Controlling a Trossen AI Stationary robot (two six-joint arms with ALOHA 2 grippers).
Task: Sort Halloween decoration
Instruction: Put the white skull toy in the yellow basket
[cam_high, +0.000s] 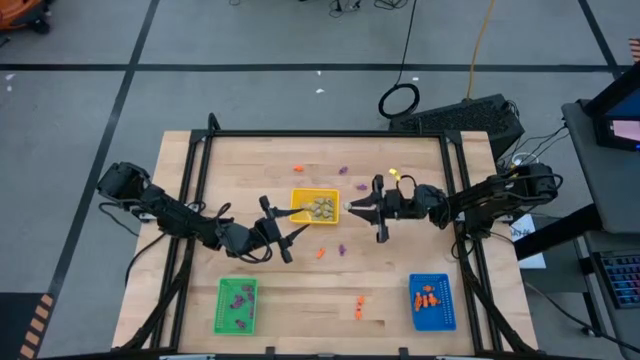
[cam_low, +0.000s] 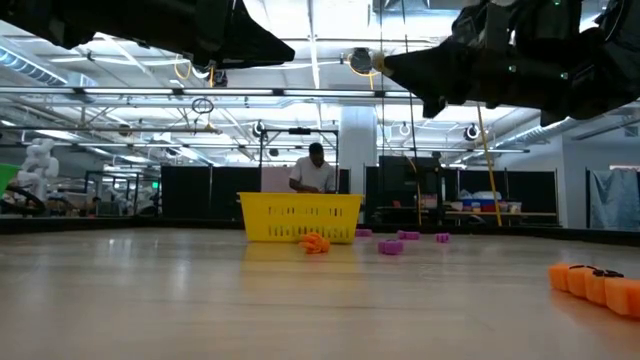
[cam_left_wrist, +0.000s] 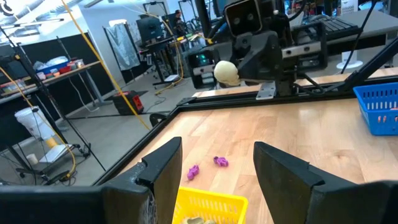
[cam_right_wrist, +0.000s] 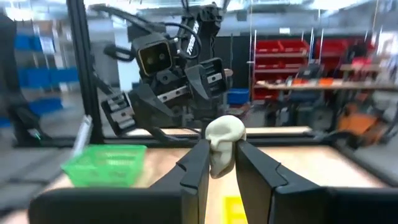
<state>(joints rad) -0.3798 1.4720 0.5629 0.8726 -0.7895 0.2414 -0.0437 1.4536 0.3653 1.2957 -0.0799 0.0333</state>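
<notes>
Pale beige skull trinket (cam_right_wrist: 224, 142) is pinched in the nearly closed jaws of the right gripper (cam_high: 352, 209), just beside the yellow tray (cam_high: 299, 196) at mid-counter (the left gripper (cam_high: 291, 240) waits open-jawed), so next comes releasing over that tray.

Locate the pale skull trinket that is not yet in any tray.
The pale skull is pinched in the right gripper, raised above the table just right of the yellow tray in the high view.
</notes>
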